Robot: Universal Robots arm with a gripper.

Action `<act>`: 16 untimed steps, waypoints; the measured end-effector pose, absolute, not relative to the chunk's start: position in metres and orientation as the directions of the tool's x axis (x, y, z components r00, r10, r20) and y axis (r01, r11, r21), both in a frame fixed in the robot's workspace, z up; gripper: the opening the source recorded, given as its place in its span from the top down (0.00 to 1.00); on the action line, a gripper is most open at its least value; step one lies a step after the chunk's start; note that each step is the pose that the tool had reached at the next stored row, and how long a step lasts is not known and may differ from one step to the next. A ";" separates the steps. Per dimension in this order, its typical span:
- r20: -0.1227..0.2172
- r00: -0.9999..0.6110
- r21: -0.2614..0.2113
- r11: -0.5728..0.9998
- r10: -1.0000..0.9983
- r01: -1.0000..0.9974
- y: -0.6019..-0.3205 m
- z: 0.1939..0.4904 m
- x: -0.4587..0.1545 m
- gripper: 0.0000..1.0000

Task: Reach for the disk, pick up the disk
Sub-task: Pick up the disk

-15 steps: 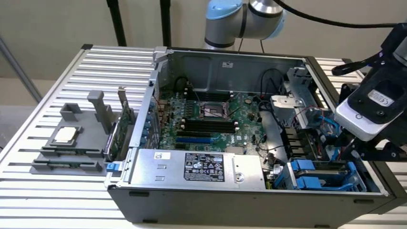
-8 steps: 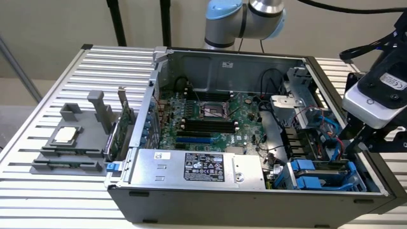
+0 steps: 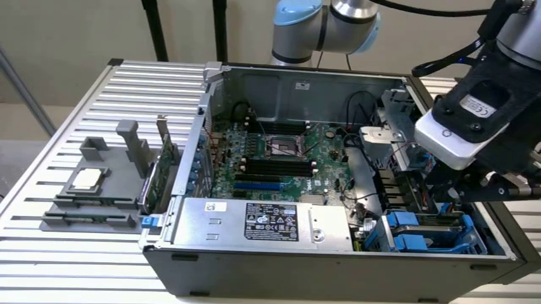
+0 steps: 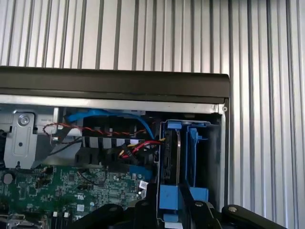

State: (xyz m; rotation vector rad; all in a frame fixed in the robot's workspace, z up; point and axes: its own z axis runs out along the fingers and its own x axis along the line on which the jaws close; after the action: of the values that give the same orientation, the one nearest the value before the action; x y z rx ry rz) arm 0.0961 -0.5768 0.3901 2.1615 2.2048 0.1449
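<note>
Disk (image 4: 170, 157) stands on edge in blue drive bay (image 3: 431, 231) at case (image 3: 338, 269) corner, long axis running away from gripper (image 4: 183, 210). Gripper right above it; jaws part open, no hold seen.

The open computer case (image 3: 338, 190) lies on the slatted table (image 3: 50, 253). Inside the case, the motherboard (image 3: 279, 158) covers the floor; the power-supply box (image 3: 262, 221) sits between it and the case's near wall. The drive cage (image 3: 431, 231) holding the disk (image 4: 170, 152) on edge fills the corner of the case toward the exterior view's right. Outside the case, toward the exterior view's left, a fixture (image 3: 97, 190) carries a small chip (image 3: 89, 179). The gripper (image 3: 486, 187) hangs above the drive cage.
</note>
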 end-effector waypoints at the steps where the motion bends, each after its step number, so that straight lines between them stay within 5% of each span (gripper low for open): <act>1: 0.029 -0.021 0.104 0.018 0.999 0.994 -0.576 0.390 0.092 0.68; 16: 0.029 -0.021 0.115 0.018 0.999 0.993 -0.540 0.390 0.095 0.68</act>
State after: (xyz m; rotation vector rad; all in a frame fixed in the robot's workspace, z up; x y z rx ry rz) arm 0.0952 -0.5405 0.3900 2.1549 2.1976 0.1576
